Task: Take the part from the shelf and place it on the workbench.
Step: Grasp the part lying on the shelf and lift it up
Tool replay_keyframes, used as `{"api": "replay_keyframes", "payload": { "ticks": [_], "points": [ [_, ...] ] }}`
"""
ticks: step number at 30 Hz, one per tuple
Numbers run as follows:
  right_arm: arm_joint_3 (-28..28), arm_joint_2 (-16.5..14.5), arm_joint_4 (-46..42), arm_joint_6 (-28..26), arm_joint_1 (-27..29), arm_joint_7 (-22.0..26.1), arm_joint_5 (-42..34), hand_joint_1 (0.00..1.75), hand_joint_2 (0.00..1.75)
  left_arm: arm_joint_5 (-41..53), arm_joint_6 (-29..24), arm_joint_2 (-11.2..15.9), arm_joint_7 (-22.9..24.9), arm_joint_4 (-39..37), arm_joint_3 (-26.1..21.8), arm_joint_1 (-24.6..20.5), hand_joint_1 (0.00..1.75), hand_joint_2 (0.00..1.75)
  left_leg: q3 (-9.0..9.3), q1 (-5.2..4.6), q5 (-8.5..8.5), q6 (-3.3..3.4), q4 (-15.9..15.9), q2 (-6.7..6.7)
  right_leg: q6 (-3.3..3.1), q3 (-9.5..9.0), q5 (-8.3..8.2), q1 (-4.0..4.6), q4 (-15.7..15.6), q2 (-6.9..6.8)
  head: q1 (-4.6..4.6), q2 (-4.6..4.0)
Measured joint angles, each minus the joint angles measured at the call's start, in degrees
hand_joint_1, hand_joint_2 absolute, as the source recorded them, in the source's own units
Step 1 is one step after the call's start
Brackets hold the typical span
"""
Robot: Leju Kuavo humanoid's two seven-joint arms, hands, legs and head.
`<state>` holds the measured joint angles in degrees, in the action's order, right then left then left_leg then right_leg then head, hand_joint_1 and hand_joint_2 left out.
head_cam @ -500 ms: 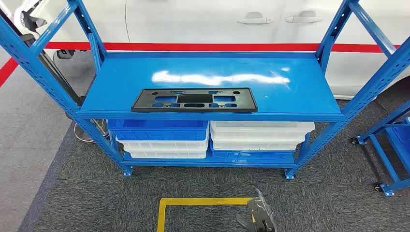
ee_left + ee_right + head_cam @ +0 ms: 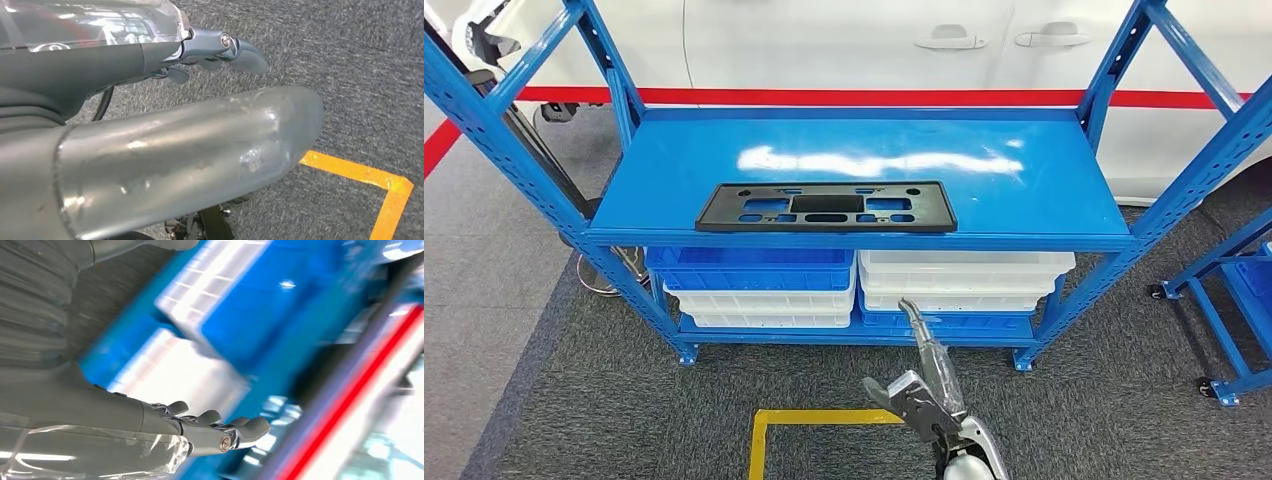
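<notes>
A flat black plastic part, long and with several cut-outs, lies near the front edge of the blue shelf's top board. My right hand is raised in front of the shelf's lower level, below the part and a little to its right, fingers stretched out and holding nothing. The right wrist view shows those straight fingers before blurred blue and white bins. My left hand hangs over the grey carpet with its fingers extended and nothing in it.
Blue and white bins are stacked on the lower shelf. A white car stands behind a red barrier belt. Yellow tape marks a square on the carpet. Another blue rack stands at the right.
My right hand has risen from the bottom edge of the head view toward the shelf, fingers now pointing up at the lower bins. The part has not moved.
</notes>
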<state>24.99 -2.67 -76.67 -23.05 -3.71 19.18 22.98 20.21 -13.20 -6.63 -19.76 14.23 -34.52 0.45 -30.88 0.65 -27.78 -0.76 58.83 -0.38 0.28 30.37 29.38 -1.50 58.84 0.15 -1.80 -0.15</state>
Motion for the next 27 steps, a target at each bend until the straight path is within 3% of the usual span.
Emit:
{"api": "replay_keyframes", "payload": {
  "ticks": [11,14,16,18,19,20,21,23,24,25,27],
  "points": [
    [3.2,1.2,-6.9,0.8,-0.9,-0.4,4.5,0.0,1.75,2.6,0.6,-0.2,-0.5,-0.3,-0.1,-0.1,0.0,0.0,-0.2,-0.07,-0.08,0.2,0.3,-0.01,0.2,0.03,-0.09,-0.16,0.0,0.0,-0.01,0.0],
    [9.8,7.3,-15.7,4.5,-3.5,-4.8,11.3,0.0,1.75,6.8,1.8,-0.7,-1.2,-0.6,-0.8,-0.4,0.0,0.0,-0.26,0.0,0.47,1.86,-0.4,-0.03,1.44,-0.05,-0.17,-0.34,-0.2,-0.12,-0.01,0.0],
    [13.3,10.2,-18.9,3.6,-5.0,-9.2,21.9,0.0,1.75,9.3,2.5,-1.1,-1.6,-0.7,-1.2,-0.6,0.0,0.0,0.0,0.21,1.14,2.83,-1.3,-0.03,1.75,1.54,1.79,-0.28,3.0,-0.19,0.01,0.0],
    [14.9,10.7,-19.1,-1.8,-6.0,-12.6,36.1,0.0,1.75,10.7,2.7,-1.3,-1.7,-0.7,-1.4,-0.7,0.0,0.0,-0.13,0.02,1.27,3.07,-1.4,0.0,1.66,5.43,4.99,-0.21,10.0,-0.14,0.01,0.0],
    [15.6,10.7,-19.1,-4.6,-6.4,-13.7,42.3,0.0,1.75,11.2,2.7,-1.3,-1.6,-0.7,-1.5,-0.7,0.0,0.0,-0.19,-0.06,1.24,3.09,-1.3,0.01,1.65,7.18,5.74,-0.21,13.0,-0.14,0.01,0.0],
    [16.3,10.7,-19.0,-6.8,-6.7,-14.5,47.0,0.0,1.75,11.5,2.7,-1.4,-1.6,-0.7,-1.6,-0.7,0.0,0.0,-0.17,-0.12,1.19,3.09,-1.3,0.0,1.64,8.08,5.37,-0.22,14.3,-0.15,0.01,0.0],
    [16.8,10.7,-19.0,-8.2,-7.0,-15.0,50.0,0.0,1.75,11.7,2.7,-1.4,-1.6,-0.7,-1.7,-0.7,0.0,0.0,-0.1,-0.13,1.1,3.05,-1.2,-0.05,1.59,7.93,3.88,-0.24,13.4,-0.16,0.01,0.0],
    [17.5,10.7,-18.8,-9.9,-7.5,-15.7,53.3,0.0,1.75,12.1,2.7,-1.5,-1.6,-0.7,-1.9,-0.8,0.0,0.0,0.02,-0.11,0.74,2.75,-0.9,-0.21,1.27,5.24,-0.44,-0.25,6.9,-0.19,0.01,0.0],
    [17.6,10.7,-18.6,-10.6,-7.9,-16.0,54.8,0.0,1.75,12.3,2.8,-1.5,-1.6,-0.7,-1.9,-0.8,0.0,0.0,-0.1,-0.24,0.49,2.46,-0.5,-0.26,1.05,3.92,-1.81,-0.12,3.5,-0.21,0.01,0.0],
    [17.8,10.7,-18.5,-11.6,-8.3,-16.3,56.8,0.0,1.75,12.6,2.8,-1.6,-1.7,-0.7,-2.0,-0.8,0.0,0.0,-0.3,-0.29,0.35,2.09,-0.3,-0.28,0.84,3.12,-2.48,0.04,1.4,-0.2,0.0,0.0],
    [18.1,10.9,-17.9,-13.8,-9.0,-17.4,61.7,0.0,1.75,13.5,2.9,-1.7,-1.6,-0.7,-2.0,-0.9,0.0,0.0,-0.66,-0.36,0.28,1.34,-0.1,-0.25,0.49,2.98,-2.39,0.45,0.2,-0.12,-0.01,0.0]
  ]
}}
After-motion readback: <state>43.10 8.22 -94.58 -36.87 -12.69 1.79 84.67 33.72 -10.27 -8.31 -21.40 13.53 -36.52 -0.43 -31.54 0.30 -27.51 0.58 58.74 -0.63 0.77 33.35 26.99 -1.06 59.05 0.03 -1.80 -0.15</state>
